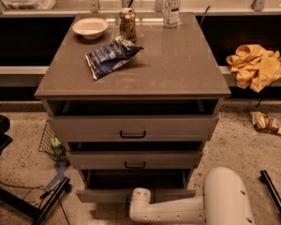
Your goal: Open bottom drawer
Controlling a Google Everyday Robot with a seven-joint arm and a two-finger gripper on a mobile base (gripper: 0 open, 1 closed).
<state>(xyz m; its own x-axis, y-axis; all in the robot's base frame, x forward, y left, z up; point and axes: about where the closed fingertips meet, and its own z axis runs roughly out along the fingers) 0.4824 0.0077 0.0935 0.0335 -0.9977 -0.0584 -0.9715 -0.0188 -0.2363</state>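
Observation:
The bottom drawer [100,195] is the lowest of three grey-brown drawers and stands pulled out, with a dark gap showing above its front. My gripper [139,194] is at the end of the white arm [178,211], right at the middle of that drawer's front. It covers the spot where the handle sits. The middle drawer [178,159] and top drawer [178,127] also stand a little out, each with a black bar handle showing.
On the cabinet top lie a chip bag [110,56], a bowl [90,27], a can [128,24] and a tall can [172,0]. A yellow cloth [256,65] lies on the right ledge and a wrapper [266,123] on the floor. A wire basket [50,142] and a black stand [18,203] are at the left.

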